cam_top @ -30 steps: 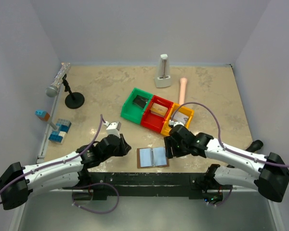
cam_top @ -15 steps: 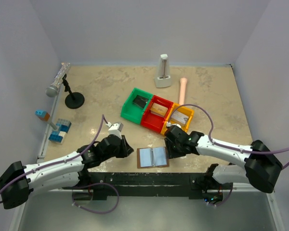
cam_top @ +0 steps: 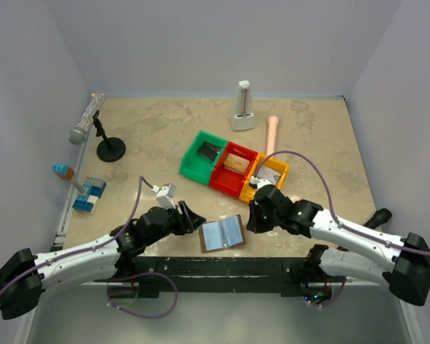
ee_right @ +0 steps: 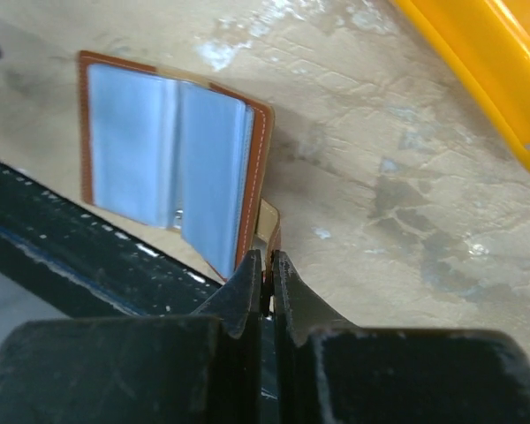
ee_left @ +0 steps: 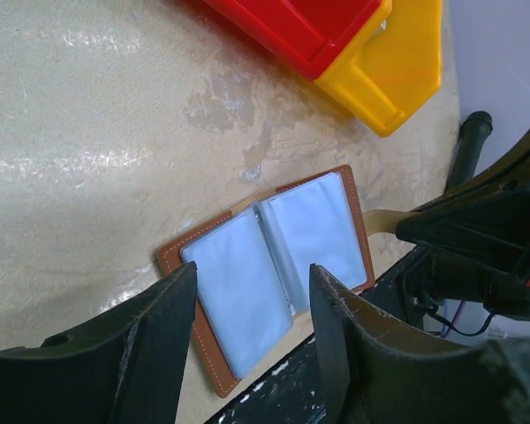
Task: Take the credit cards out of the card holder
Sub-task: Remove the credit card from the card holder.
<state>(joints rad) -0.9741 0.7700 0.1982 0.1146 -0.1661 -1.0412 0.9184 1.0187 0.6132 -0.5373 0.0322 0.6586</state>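
The card holder [cam_top: 223, 233] lies open near the table's front edge, brown outside with pale grey-blue inner panels up. No separate credit card shows in its pockets. My right gripper [cam_top: 249, 223] is shut on the small brown tab [ee_right: 268, 221] at the holder's right side; in the right wrist view the holder [ee_right: 168, 150] sits just left of the gripper [ee_right: 263, 258]. My left gripper [cam_top: 197, 221] is open at the holder's left edge. In the left wrist view the holder [ee_left: 274, 256] shows between and beyond the left gripper's [ee_left: 254, 276] spread fingers.
Green [cam_top: 203, 156], red [cam_top: 233, 168] and yellow [cam_top: 269, 174] bins stand in a row just behind the holder. A microphone stand [cam_top: 109, 147], blue blocks [cam_top: 89, 195], a white metronome [cam_top: 242, 107] and a pink cylinder [cam_top: 272, 132] lie farther back. A black rail [cam_top: 222, 269] runs along the front.
My right gripper has shut on the holder's tab, and the holder has turned slightly. My left gripper has opened and moved right, up to the holder's left edge.
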